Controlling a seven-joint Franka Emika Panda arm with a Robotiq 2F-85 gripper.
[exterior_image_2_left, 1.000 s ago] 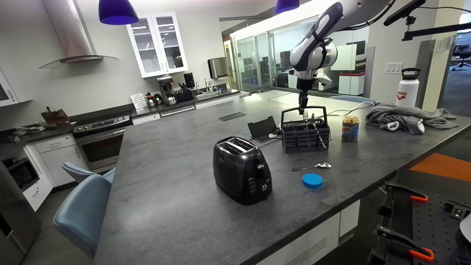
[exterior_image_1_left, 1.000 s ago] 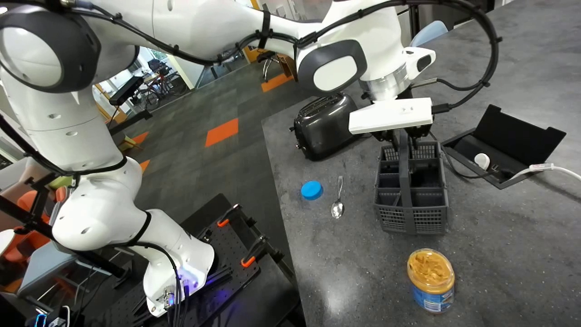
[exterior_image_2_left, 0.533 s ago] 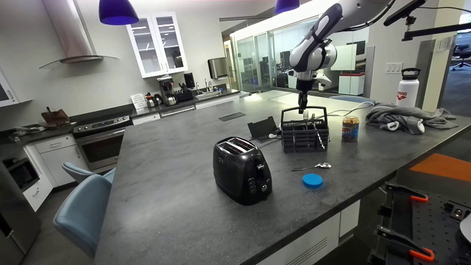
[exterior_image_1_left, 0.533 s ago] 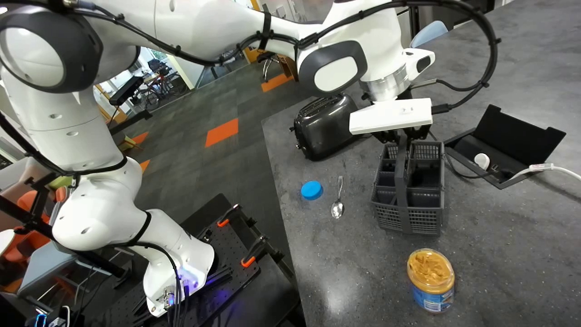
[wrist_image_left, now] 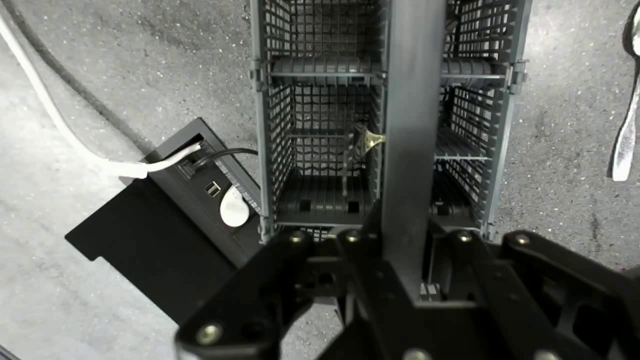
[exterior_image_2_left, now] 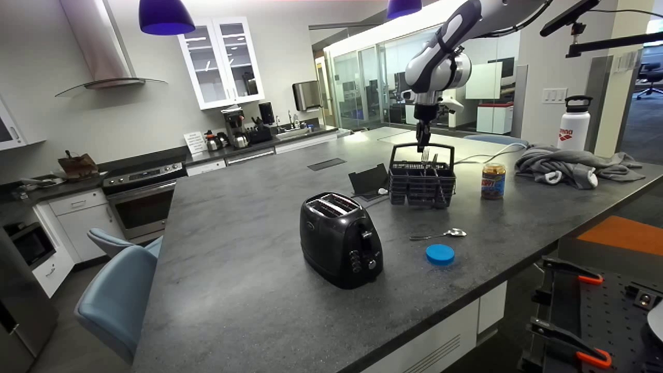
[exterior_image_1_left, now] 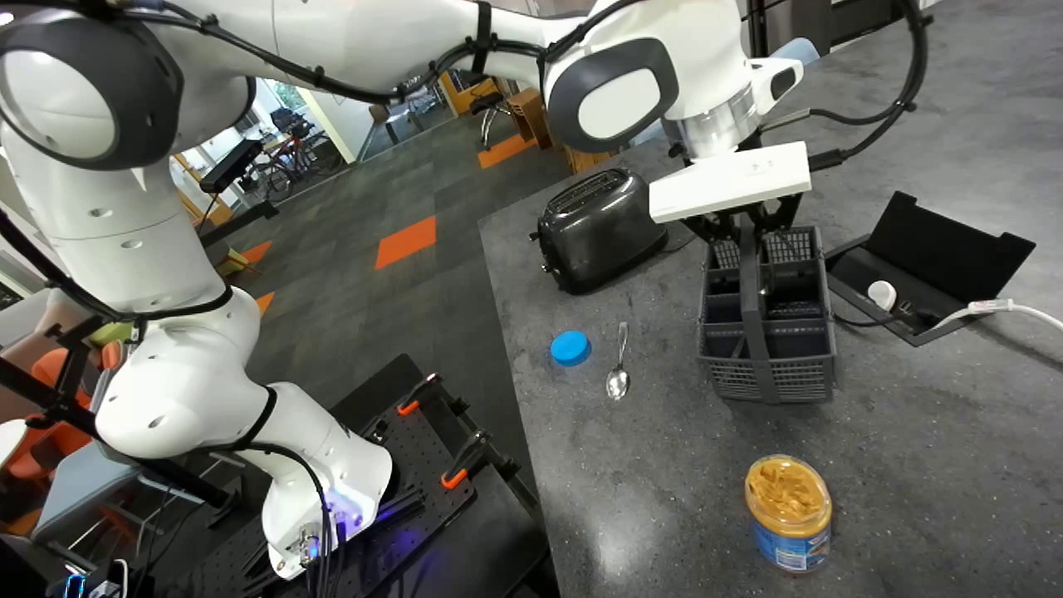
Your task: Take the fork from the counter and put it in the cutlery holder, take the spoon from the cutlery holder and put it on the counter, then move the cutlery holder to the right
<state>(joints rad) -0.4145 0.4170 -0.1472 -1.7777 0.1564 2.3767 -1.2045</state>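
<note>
The black cutlery holder [exterior_image_1_left: 768, 382] hangs from my gripper [exterior_image_1_left: 747, 228] and appears slightly above the dark grey counter [exterior_image_1_left: 664, 507]. In the wrist view the gripper's fingers [wrist_image_left: 406, 240] stand on either side of the holder's handle [wrist_image_left: 412, 125] and are shut on it. The holder [exterior_image_2_left: 422, 189] also shows in an exterior view, tilted a little. The silver fork [exterior_image_2_left: 425, 155] stands in it, tines up, beside another metal utensil [exterior_image_2_left: 435, 158]. The silver spoon [exterior_image_1_left: 618, 380] lies flat on the counter, apart from the holder; it also shows in the wrist view [wrist_image_left: 625, 140].
A black toaster [exterior_image_1_left: 598, 232] stands near the counter's edge. A blue lid [exterior_image_1_left: 570, 348] lies beside the spoon. An open peanut butter jar [exterior_image_1_left: 789, 515] stands near the holder. An open black hinged case [exterior_image_1_left: 922, 266] with a white cable [exterior_image_1_left: 1013, 306] lies close to the holder.
The gripper has closed on the handle, shifting the holder slightly. It has since risen with the holder, which moved towards the case. The spoon, lid, jar and toaster have not moved.
</note>
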